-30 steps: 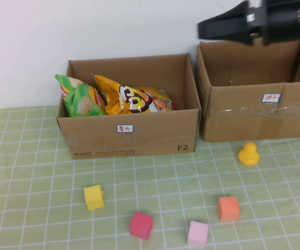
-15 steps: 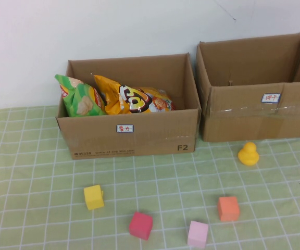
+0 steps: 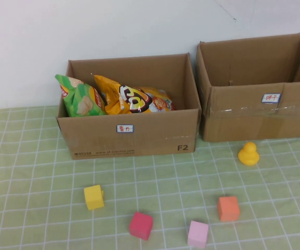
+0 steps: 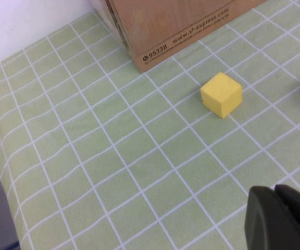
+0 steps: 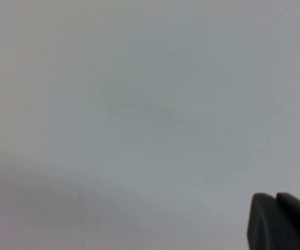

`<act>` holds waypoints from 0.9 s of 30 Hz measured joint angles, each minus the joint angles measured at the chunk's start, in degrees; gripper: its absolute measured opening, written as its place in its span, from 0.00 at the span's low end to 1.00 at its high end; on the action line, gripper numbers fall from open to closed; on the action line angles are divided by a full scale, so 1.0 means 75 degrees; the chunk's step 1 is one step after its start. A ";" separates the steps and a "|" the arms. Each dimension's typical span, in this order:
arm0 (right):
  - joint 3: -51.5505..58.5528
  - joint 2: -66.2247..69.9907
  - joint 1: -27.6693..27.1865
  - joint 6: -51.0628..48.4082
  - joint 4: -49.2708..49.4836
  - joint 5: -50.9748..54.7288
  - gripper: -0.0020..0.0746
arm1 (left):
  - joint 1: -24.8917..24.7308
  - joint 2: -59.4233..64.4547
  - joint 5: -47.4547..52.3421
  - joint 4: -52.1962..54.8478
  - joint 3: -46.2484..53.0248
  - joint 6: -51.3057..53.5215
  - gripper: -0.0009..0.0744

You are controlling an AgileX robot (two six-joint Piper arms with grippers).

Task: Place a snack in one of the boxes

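Note:
Two brown cardboard boxes stand at the back of the table. The left box [image 3: 129,136] holds a green snack bag [image 3: 79,96] and an orange snack bag [image 3: 134,99]. The right box [image 3: 259,117] shows nothing inside from here. My left gripper [image 4: 275,194] is shut and empty, well above the cloth near the table's front left, with a yellow cube [image 4: 221,94] and the left box's corner [image 4: 160,31] ahead of it. My right gripper [image 5: 276,199] is shut and empty, facing only a plain white surface; only a dark tip of the left arm shows in the high view.
On the green checked cloth lie a yellow cube [image 3: 94,197], a red cube [image 3: 141,225], a pink cube [image 3: 198,234] and an orange cube [image 3: 228,208]. A yellow toy duck [image 3: 249,153] sits in front of the right box. A white wall rises behind the boxes.
One second ago the right arm hung above the right box at the top right of the high view; it has since left that view. The boxes, bags and cubes stayed put.

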 joint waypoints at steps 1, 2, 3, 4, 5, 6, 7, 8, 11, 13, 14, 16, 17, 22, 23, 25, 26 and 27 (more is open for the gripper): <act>0.0115 0.0000 0.0000 -0.0139 0.0016 0.0391 0.03 | 0.0000 0.0000 0.0000 0.0000 0.0000 0.0000 0.01; 0.0372 0.0000 0.0000 -0.0244 0.0053 0.0834 0.03 | 0.0000 0.0000 0.0000 0.0000 0.0000 0.0000 0.01; 0.0603 0.0000 0.0000 -0.0316 0.0177 0.1189 0.03 | 0.0000 0.0000 0.0000 0.0000 0.0000 0.0000 0.01; 0.0796 0.0000 0.0000 -0.0336 0.0339 0.1445 0.03 | 0.0000 0.0000 0.0000 0.0000 0.0000 0.0000 0.01; 0.1032 0.0000 -0.0006 -0.0348 0.0537 0.1580 0.03 | 0.0000 0.0000 0.0000 0.0000 0.0000 0.0000 0.01; 0.1266 0.0000 -0.0006 -0.0366 0.0898 0.1637 0.03 | 0.0000 0.0000 0.0000 0.0000 0.0000 0.0000 0.01; 0.1504 0.0000 -0.0006 -0.0377 0.1155 0.1623 0.03 | 0.0000 0.0000 0.0000 0.0000 0.0000 0.0000 0.01; 0.1742 -0.0003 -0.0006 -0.0395 0.1486 0.1546 0.03 | 0.0000 0.0000 0.0000 0.0000 0.0000 0.0000 0.01; 0.2374 -0.0034 -0.0006 -0.0426 0.2120 0.1228 0.03 | 0.0000 0.0000 0.0000 0.0000 0.0000 0.0000 0.01; 0.2818 -0.0064 -0.0006 -0.0544 0.2182 0.1188 0.03 | 0.0000 0.0000 0.0000 0.0000 0.0000 0.0000 0.01; 0.3035 -0.0085 -0.0006 -0.0682 0.2168 0.1246 0.03 | 0.0000 0.0000 0.0000 0.0000 0.0000 0.0000 0.01; 0.3469 -0.0161 0.0009 -0.1001 0.2168 0.1570 0.03 | 0.0000 0.0000 0.0000 0.0014 0.0000 0.0000 0.01; 0.3673 -0.0186 0.0026 -0.1156 0.2223 0.1818 0.03 | 0.0000 0.0000 0.0000 0.0014 0.0000 0.0000 0.01; 0.4695 -0.0280 0.0089 -0.2627 0.4401 0.2459 0.02 | 0.0000 0.0000 0.0000 0.0014 0.0000 0.0000 0.01; 0.4860 -0.0295 0.0151 -0.3056 0.4948 0.2499 0.02 | 0.0000 0.0000 0.0000 0.0014 0.0000 0.0000 0.01; 0.5119 -0.0311 0.0290 -0.4035 0.5866 0.2607 0.02 | 0.0000 0.0000 0.0000 0.0014 0.0000 0.0000 0.01; 0.5238 -0.0328 0.0394 -0.4551 0.6325 0.2687 0.02 | 0.0000 0.0000 0.0000 0.0014 0.0000 0.0000 0.01; 0.5343 -0.0386 0.0491 -0.4951 0.6752 0.2782 0.02 | 0.0000 0.0000 0.0000 0.0014 0.0000 0.0000 0.01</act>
